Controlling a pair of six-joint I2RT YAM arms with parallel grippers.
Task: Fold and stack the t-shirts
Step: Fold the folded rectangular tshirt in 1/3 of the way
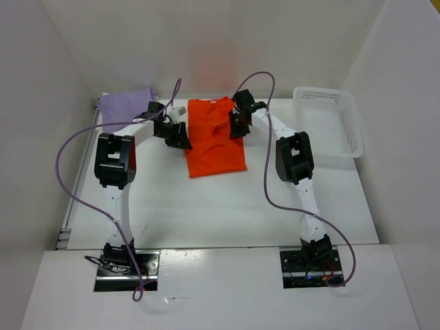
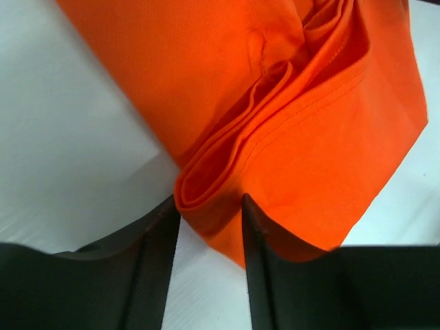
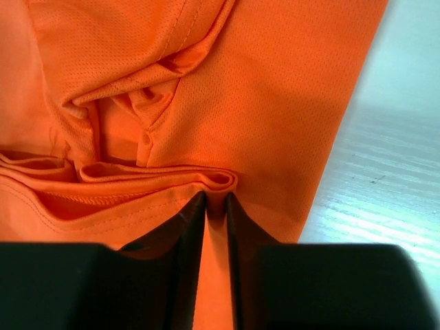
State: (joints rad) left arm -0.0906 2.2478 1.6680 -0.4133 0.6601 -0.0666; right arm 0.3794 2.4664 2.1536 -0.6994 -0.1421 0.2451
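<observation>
The orange t-shirt (image 1: 214,148) lies partly folded at the back middle of the table, collar end away from the arms. My left gripper (image 1: 180,135) is at its left edge. In the left wrist view the left gripper (image 2: 210,206) is closing on a rolled fold of the orange t-shirt (image 2: 309,137), which fills the gap between the fingertips. My right gripper (image 1: 237,124) is at the shirt's upper right. There the right gripper (image 3: 216,199) pinches a layered fold of the orange t-shirt (image 3: 275,89) between narrow jaws. A lavender t-shirt (image 1: 126,103) lies bunched at the back left.
A white mesh basket (image 1: 328,120) stands at the back right of the table. White walls close in the table on the left, back and right. Purple cables loop above both arms.
</observation>
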